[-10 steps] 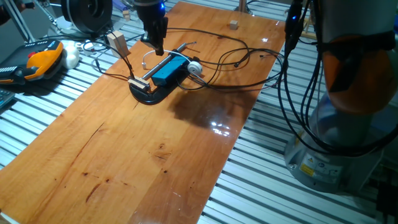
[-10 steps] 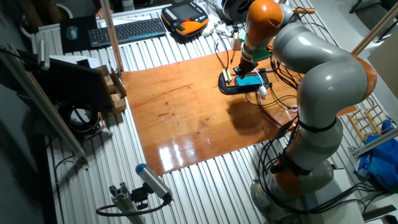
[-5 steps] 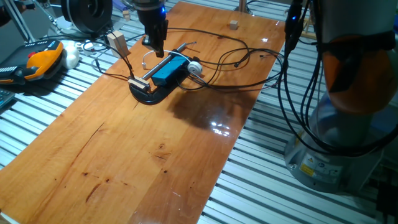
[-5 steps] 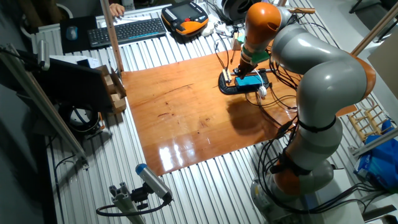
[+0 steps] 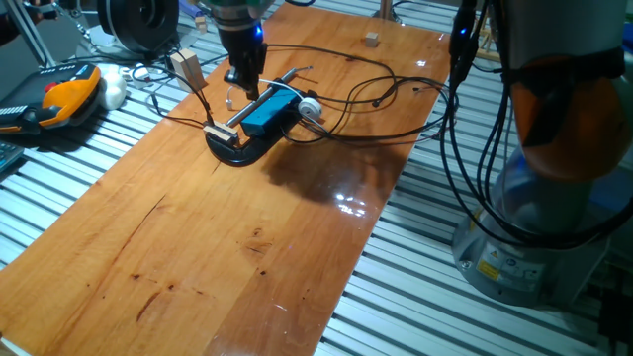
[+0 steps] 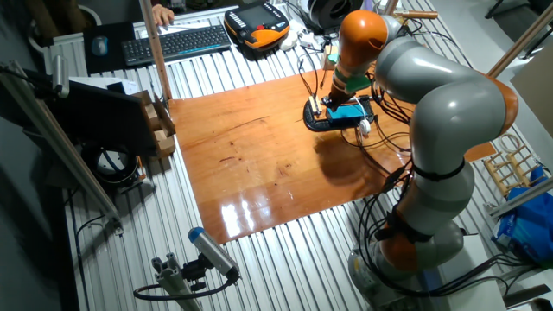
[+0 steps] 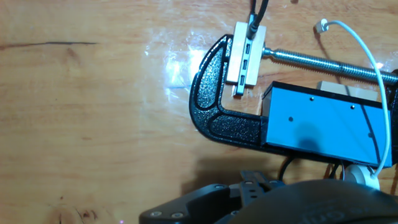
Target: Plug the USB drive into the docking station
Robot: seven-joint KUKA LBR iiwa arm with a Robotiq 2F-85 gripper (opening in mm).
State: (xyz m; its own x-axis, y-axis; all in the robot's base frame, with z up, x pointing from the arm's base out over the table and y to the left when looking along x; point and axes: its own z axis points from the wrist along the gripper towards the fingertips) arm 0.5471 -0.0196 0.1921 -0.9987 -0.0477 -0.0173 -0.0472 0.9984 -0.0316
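The docking station (image 5: pixel 269 112), a flat bright-blue box, lies on a black curved clamp (image 5: pixel 237 150) near the table's far end; it also shows in the other fixed view (image 6: pixel 348 112) and the hand view (image 7: pixel 323 121). The USB hub (image 7: pixel 244 59), a small pale stick with slots on its face, sits in the clamp's jaw with a black cable at its far end; it also shows in one fixed view (image 5: pixel 223 133). My gripper (image 5: pixel 242 89) hangs just above the clamp's screw, left of the blue box. Its fingers look closed together; nothing shows between them.
Thin black cables (image 5: pixel 376 94) loop over the table right of the box. A round white piece (image 5: pixel 310 107) lies by the box. A tan block (image 5: pixel 185 67) stands left. An orange-and-black device (image 5: pixel 64 94) lies off the table's left. A small wooden cube (image 5: pixel 372 40) sits far back.
My gripper has drifted slightly left and lower over the clamp. The box, clamp and pale stick have not moved.
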